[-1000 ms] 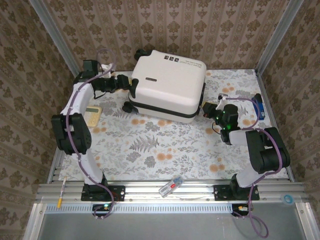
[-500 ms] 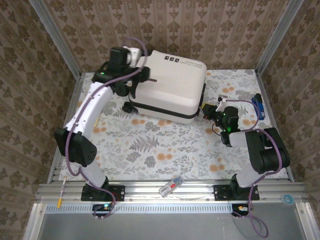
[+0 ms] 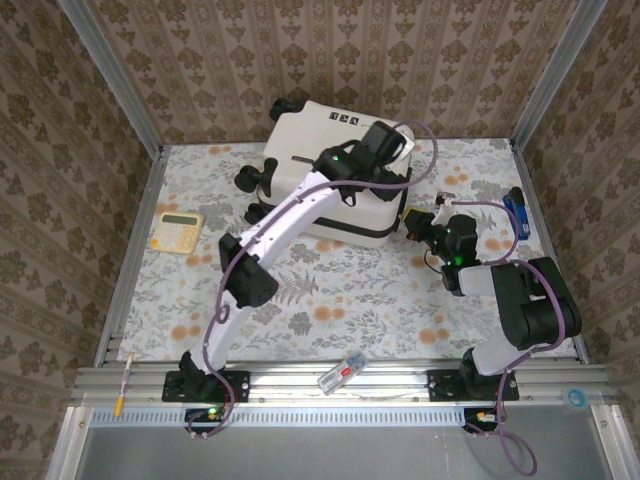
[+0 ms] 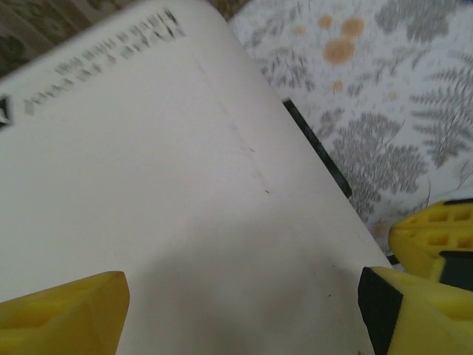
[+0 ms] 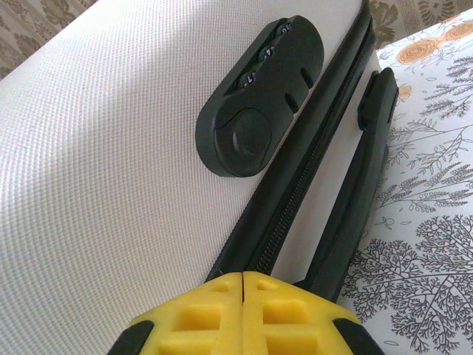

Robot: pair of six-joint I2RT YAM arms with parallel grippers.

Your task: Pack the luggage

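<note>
The left gripper (image 4: 244, 319) hangs with its yellow fingertips (image 4: 66, 314) spread wide apart over the smooth white top of the luggage (image 3: 310, 135), holding nothing. Its arm is stretched from the near rail across the lid. The right gripper (image 5: 242, 310) has its yellow pads pressed together with nothing seen between them. It sits close against the case's right-hand side, just below the black zipper (image 5: 295, 192) and beside the black handle (image 5: 362, 185) and combination lock (image 5: 259, 96).

The closed hard-shell suitcase lies flat on one broad face at the far middle of the table (image 3: 330, 300), which is covered in a pale cloth printed with grey ferns and orange flowers. Brown damask wallpaper (image 3: 300, 50) lines the walls on three sides, edged by aluminium posts. An aluminium rail (image 3: 400, 385) runs along the near edge.

The case's long axis runs left to right, slightly skewed, with its right end a little nearer. Black caster wheels (image 3: 262, 178) point left and the handle side faces right. A cream calculator (image 3: 177, 230) lies well apart on the left, and a blue object (image 3: 517, 212) sits at the right edge.
</note>
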